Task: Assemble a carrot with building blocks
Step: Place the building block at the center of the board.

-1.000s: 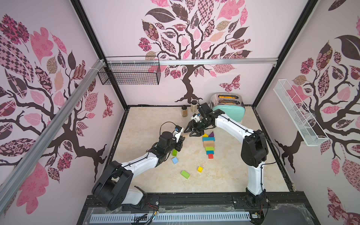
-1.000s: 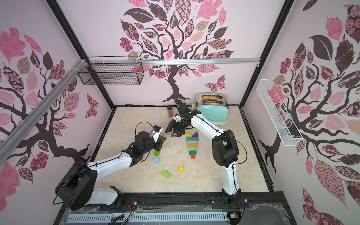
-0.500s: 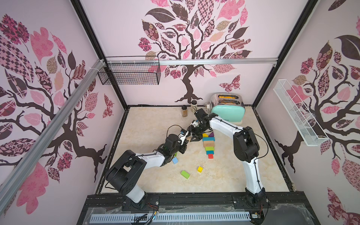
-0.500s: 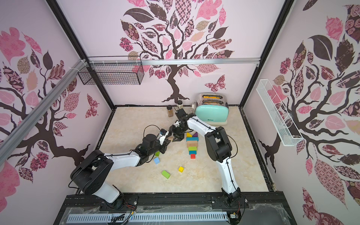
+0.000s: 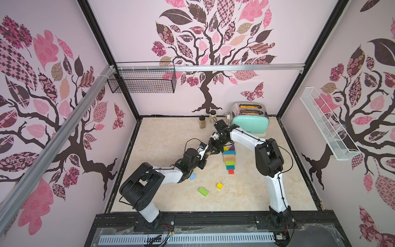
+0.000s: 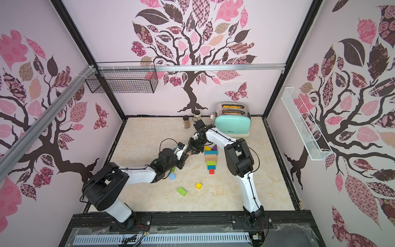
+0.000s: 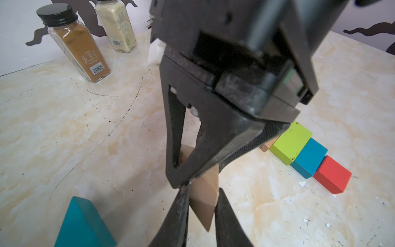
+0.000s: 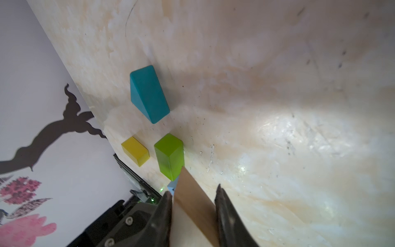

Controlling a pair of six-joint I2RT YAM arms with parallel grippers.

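Both grippers are clamped on one piece. From the left wrist view, the left gripper (image 7: 202, 190) is seen pinched shut on the lower tip of a bare-wood wedge (image 7: 203, 203), w/ a finger pressed to each flat face. The upper part of that wedge is gripped by the right gripper (image 8: 193, 190), whose fingers lie against both sides of it in the right wrist view. The wedge clears the table (image 5: 171, 139).

In both top views the grippers are met tip to tip just beside the far end of the blk row, on the left arm's side; the wedge itself is hidden there.

The row is laid flat and tapers toward the robot. A yellow wedge (image 5: 226, 148) and purple wedge (image 5: 232, 147) are set at the far end. They are followed by a teal brick (image 5: 229, 152), wood brick (image 5: 229, 158), lime brick (image 5: 230, 163), blue brick (image 5: 230, 167) and red cube (image 5: 230, 171), each touching the next.

Loose pcs are scattered nearer the front: a light-blue cube (image 5: 192, 176), a green brick (image 5: 203, 191) and a yellow cube (image 5: 219, 185), all apart. A teal wedge (image 8: 147, 94) is seen lying on the table in both wrist views.

Two spice jars (image 7: 74, 47) and a mint toaster (image 5: 250, 122) are stood by the back wall.
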